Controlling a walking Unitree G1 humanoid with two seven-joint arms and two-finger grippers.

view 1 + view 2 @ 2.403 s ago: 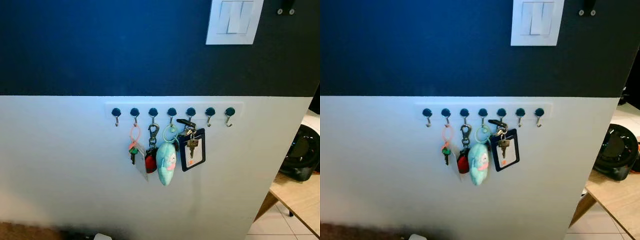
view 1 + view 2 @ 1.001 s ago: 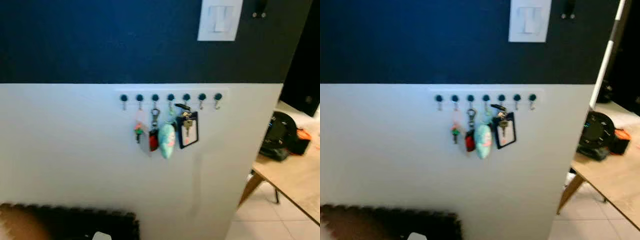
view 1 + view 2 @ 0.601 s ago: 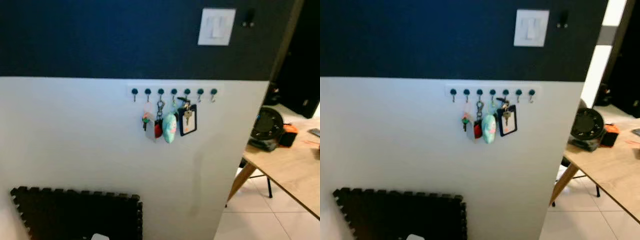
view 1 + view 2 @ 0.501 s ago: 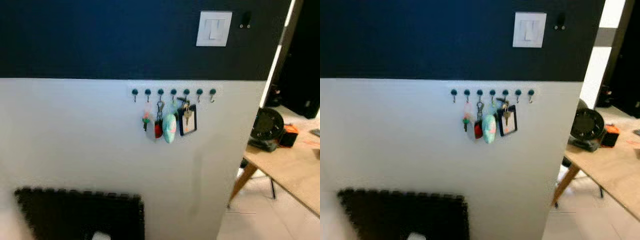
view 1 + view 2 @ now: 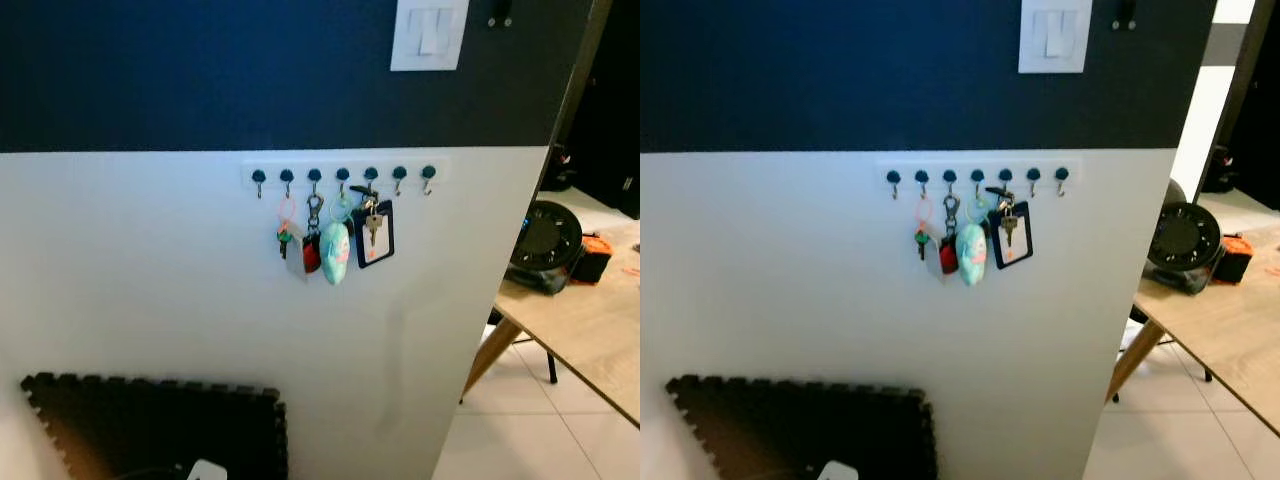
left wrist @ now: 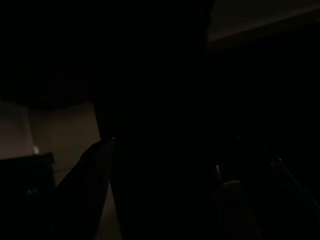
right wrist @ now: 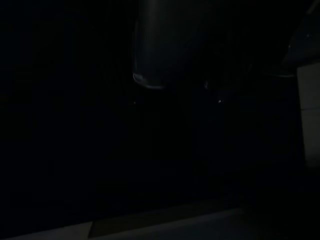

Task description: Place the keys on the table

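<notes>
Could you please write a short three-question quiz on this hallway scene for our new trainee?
1. True or false: the keys already lie on the wooden table.
2. Multiple choice: how many hooks does the hook rail have? A) five B) seven C) nine
3. Fill in: to the robot's right, on the table's far end, sits a round black ____.

Key
1. False. The keys hang from the rail on the white wall, beside a teal plush charm and a badge holder.
2. B.
3. Device; what kind cannot be told.
</notes>
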